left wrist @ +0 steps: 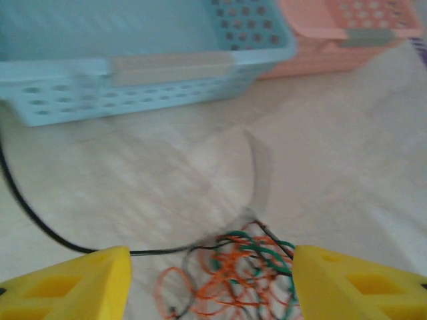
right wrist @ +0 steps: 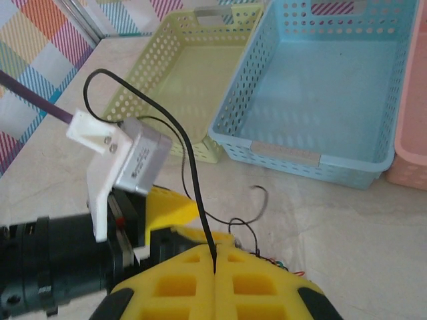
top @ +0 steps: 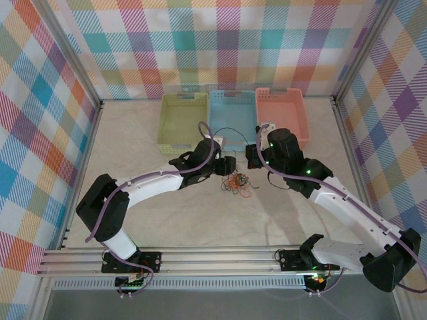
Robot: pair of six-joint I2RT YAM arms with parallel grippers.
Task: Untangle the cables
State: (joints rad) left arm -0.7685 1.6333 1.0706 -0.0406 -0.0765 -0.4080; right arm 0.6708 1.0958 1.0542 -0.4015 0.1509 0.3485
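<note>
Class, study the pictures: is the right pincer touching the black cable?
Touching. The right wrist view shows the right pincer shut on the black cable, which runs down into the seam where its yellow jaws meet.

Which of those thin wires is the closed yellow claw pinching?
The black cable, clamped in the shut right gripper; the orange cables and green cables lie loose in the tangle.

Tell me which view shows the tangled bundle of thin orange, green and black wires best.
The left wrist view: the wire bundle lies on the table below the open left end effector, colours distinct. The top external view shows it small. The right wrist view shows mainly one black strand pinched in the right end effector.
</note>
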